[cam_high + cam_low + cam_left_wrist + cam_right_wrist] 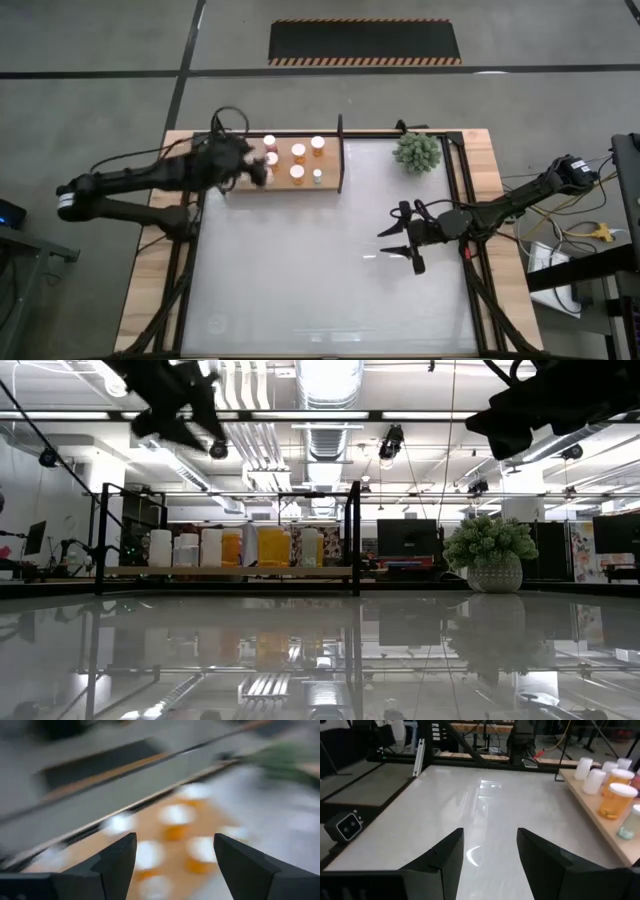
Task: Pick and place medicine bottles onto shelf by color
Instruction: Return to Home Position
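Note:
Several medicine bottles stand upright on their bases on the shelf, a light-brown board at the table's far left. In the low view they form a row of white and orange bodies. In the blurred left wrist view, orange bottles with pale caps lie ahead. My left gripper hangs open above the shelf's left part, high over the row, with nothing between its fingers. My right gripper is open over the table's right half, its fingers empty.
A spiky green plant in a pale pot stands at the far right of the white tabletop. Black frame bars edge the shelf. The right wrist view shows the shelf's edge with white and orange bottles.

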{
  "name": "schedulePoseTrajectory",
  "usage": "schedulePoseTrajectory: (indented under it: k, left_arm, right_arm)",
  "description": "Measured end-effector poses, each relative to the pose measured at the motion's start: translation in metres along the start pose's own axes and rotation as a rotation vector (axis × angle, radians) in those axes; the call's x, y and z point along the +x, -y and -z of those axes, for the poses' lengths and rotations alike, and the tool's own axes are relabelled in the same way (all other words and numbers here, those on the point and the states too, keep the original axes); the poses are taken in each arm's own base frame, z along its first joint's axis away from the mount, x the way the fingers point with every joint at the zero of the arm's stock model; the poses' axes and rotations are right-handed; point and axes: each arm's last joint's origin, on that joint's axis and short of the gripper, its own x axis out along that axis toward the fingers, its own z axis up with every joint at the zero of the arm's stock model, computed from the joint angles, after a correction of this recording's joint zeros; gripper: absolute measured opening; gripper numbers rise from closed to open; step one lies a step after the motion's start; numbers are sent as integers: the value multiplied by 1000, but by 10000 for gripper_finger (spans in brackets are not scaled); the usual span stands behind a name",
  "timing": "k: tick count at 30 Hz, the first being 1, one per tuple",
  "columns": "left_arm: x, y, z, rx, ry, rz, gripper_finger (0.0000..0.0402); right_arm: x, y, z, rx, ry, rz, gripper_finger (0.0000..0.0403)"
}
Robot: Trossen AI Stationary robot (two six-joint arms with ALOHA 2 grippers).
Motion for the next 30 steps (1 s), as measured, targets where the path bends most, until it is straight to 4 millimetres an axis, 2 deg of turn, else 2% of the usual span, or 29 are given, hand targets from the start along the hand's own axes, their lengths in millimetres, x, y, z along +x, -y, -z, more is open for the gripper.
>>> schedulePoseTrajectory:
  k: [2, 5, 8, 10, 12, 16, 23, 30]
  left_arm:
    - [-17, 14, 5, 95, 60, 184, 248]
    - [-43, 35, 26, 309, 142, 469, 248]
    - [-63, 50, 58, 520, 242, 689, 248]
    - [-72, 53, 81, 641, 311, 776, 248]
    - [-79, 50, 95, 695, 374, 796, 241]
    - [-86, 29, 98, 634, 441, 768, 209]
    - [-81, -4, 111, 544, 497, 779, 121]
    - [-76, -31, 124, 462, 616, 763, 37]
  right_arm:
    - [0, 0, 0, -29, 0, 0, 173]
    - [0, 0, -1, -75, 16, 0, 173]
    - [-1, 0, -2, -132, 69, -6, 173]
    - [-2, 1, 0, -188, 108, -1, 173]
    - [-3, 4, 2, -251, 154, 20, 173]
    - [-7, 16, 0, -310, 206, 88, 173]
    - [-16, 37, -5, -331, 271, 43, 173]
    - [-31, 51, 6, -321, 300, 57, 173]
